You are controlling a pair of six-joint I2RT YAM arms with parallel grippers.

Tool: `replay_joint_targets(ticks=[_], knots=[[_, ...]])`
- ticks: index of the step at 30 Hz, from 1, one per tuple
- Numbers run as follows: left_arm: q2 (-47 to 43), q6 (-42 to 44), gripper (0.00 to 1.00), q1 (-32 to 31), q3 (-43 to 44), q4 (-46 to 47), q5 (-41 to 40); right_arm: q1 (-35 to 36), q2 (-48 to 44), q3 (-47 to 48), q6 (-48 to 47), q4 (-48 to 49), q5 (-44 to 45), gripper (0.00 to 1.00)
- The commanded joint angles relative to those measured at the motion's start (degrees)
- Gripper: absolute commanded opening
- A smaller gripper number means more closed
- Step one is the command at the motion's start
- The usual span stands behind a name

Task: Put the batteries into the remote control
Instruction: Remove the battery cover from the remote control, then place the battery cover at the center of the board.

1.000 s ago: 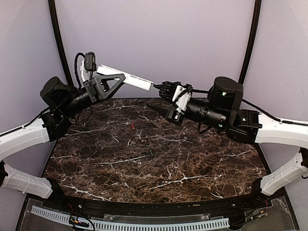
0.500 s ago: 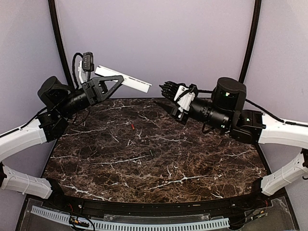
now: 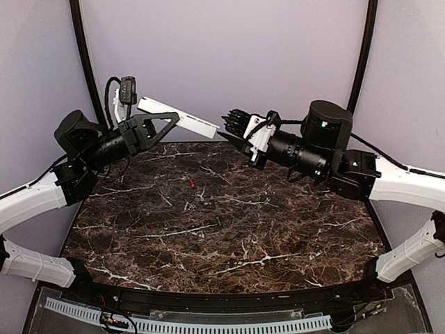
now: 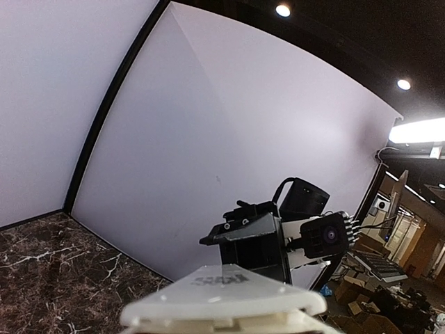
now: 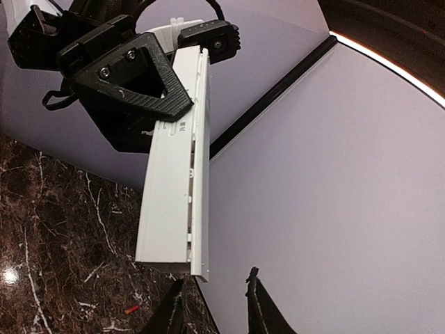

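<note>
My left gripper (image 3: 174, 115) is shut on the remote control (image 3: 188, 122), a long white bar held high over the back of the table and slanting down to the right. In the right wrist view the remote control (image 5: 174, 188) hangs from the left gripper's black fingers (image 5: 132, 69), its free end just above my right gripper (image 5: 215, 292). The right gripper (image 3: 224, 126) stands open with nothing between its fingers, right at the bar's free end. A red-orange battery (image 3: 190, 182) and a dark battery (image 3: 217, 223) lie on the table. The left wrist view shows the remote control (image 4: 222, 299) close up.
A dark marble table (image 3: 292, 236) is ringed by purple walls with two black posts (image 3: 85, 62) at the back. A white perforated strip (image 3: 208, 325) runs along the near edge. Both arms reach in from the sides.
My right gripper has risen slightly beside the remote's free end, and its jaws have narrowed. The left gripper still holds the remote in nearly the same place.
</note>
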Motion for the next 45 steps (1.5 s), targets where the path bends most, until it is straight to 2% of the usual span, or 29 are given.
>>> replay_joint_targets(ticks=[1, 11, 18, 25, 28, 39, 42, 45], knots=[[-0.72, 0.69, 0.00, 0.06, 0.64, -0.06, 1.13, -0.15, 0.64, 2.43, -1.07, -0.19, -2.41, 0.25], [0.09, 0.69, 0.00, 0.06, 0.89, -0.17, 1.39, -0.09, 1.02, 3.69, -1.11, -2.34, -4.38, 0.15], [0.13, 1.05, 0.00, 0.06, 0.82, -0.38, 1.79, -0.13, 1.24, 3.96, -0.84, -3.43, -4.89, 0.01], [-0.36, 1.90, 0.00, 0.06, 0.37, -1.08, 1.05, -0.17, 0.23, 2.74, 3.37, -0.41, -2.21, 0.00], [-0.63, 3.14, 0.00, 0.06, 0.17, -2.05, 0.39, -0.61, 0.01, 3.86, 8.65, -0.69, 1.32, 0.00], [-0.22, 4.43, 0.00, 0.06, -1.04, -2.92, -1.30, -4.86, -0.77, 4.29, 30.84, -4.38, 5.46, 0.00], [-0.88, 5.68, 0.00, 0.06, -1.20, -4.26, -1.85, -7.80, -1.25, 5.04, 42.52, -10.55, 9.89, 0.00], [-2.94, 7.82, 0.00, 0.06, -1.62, -6.04, -3.75, -11.66, -2.00, 4.10, 57.61, -23.04, 12.76, 0.00]])
